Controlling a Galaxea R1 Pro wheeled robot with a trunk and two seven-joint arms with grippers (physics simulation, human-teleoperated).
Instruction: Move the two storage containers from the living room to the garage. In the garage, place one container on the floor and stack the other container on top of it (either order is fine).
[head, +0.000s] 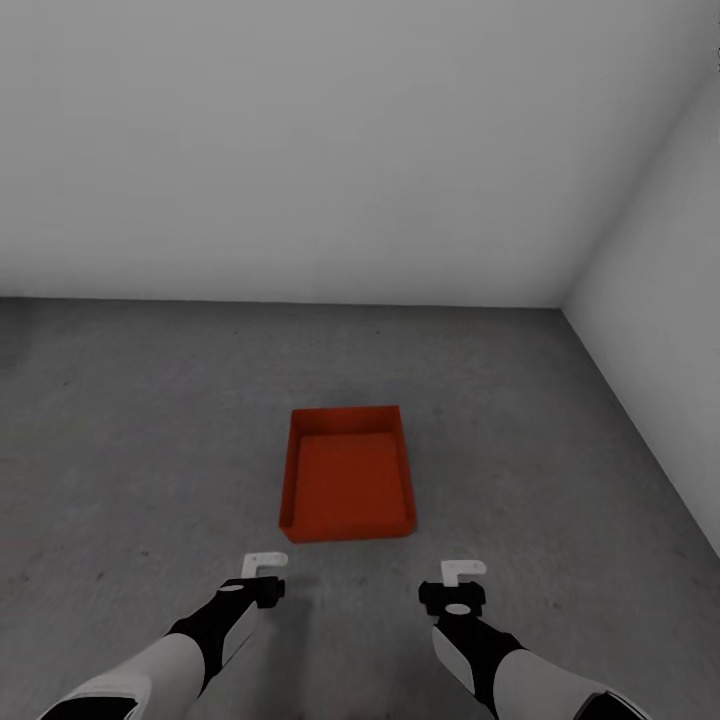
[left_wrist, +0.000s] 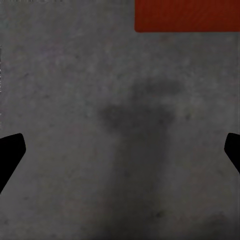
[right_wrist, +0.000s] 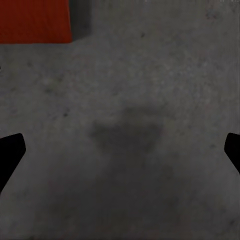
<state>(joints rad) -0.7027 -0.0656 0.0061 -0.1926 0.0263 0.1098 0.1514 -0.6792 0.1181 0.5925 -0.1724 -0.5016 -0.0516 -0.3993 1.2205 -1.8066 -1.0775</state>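
Both grippers, left (head: 264, 563) and right (head: 463, 570), hang empty with fingers spread apart over the dark grey floor (head: 130, 450). Just beyond and between them, an orange-red storage container (head: 347, 487) sits flat on that floor, touching neither, near the white-walled corner.

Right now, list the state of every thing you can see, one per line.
storage container: upright on the dark grey floor, open top, nothing inside, not held.
left gripper: open, fingers spread wide over bare floor, holding nothing.
right gripper: open, holding nothing, just short of the container.
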